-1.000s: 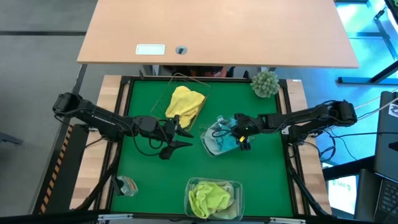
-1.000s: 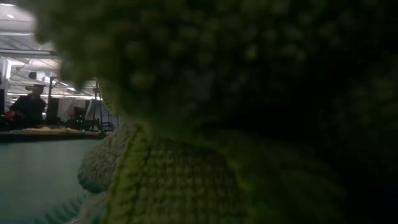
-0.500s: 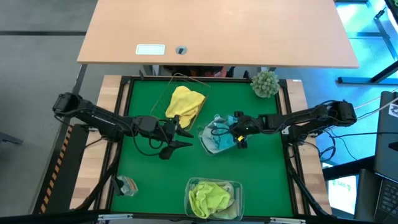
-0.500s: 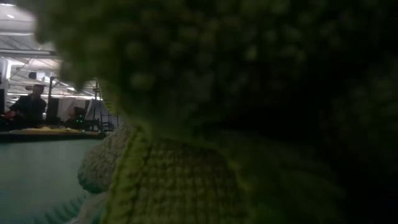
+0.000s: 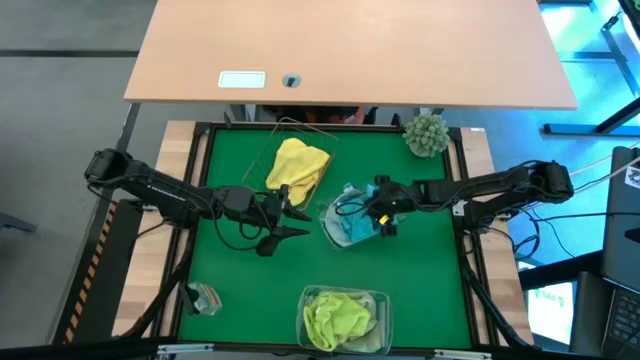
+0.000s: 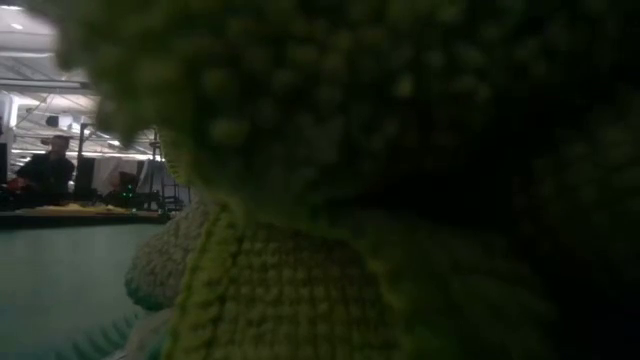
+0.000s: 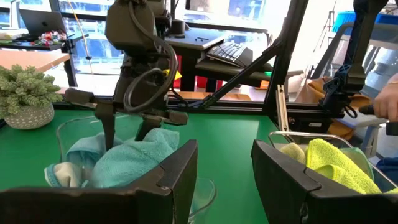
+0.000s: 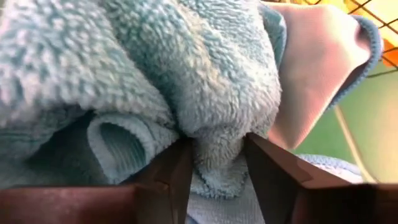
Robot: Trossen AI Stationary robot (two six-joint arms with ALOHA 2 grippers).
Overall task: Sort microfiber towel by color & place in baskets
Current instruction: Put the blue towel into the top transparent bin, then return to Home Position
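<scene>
1. The right tool (image 5: 378, 207) is at the middle of the green table (image 5: 230, 295), pressed into the light blue towel (image 5: 352, 222); its right wrist view shows both fingers (image 8: 171, 177) opening around a fold of the blue pile (image 8: 155, 81), so it is letting go of that cloth.
2. The blue towel lies in a clear tub (image 5: 328, 217) at the table's centre, with the right tool over the tub's right side.
3. The left tool (image 5: 283, 213) waits just left of that tub, above the table, its fingers (image 7: 168, 180) spread apart and holding nothing.
4. The yellow towel (image 5: 298, 162) rests in the wire basket (image 5: 292, 125) at the far middle of the table, just beyond the left tool.
5. The lime green towel (image 5: 338, 316) fills the second clear tub (image 5: 385, 300) at the near edge; the ball plant blocks most of the low view.
6. A fuzzy ball plant (image 5: 426, 133) stands at the far right corner.
</scene>
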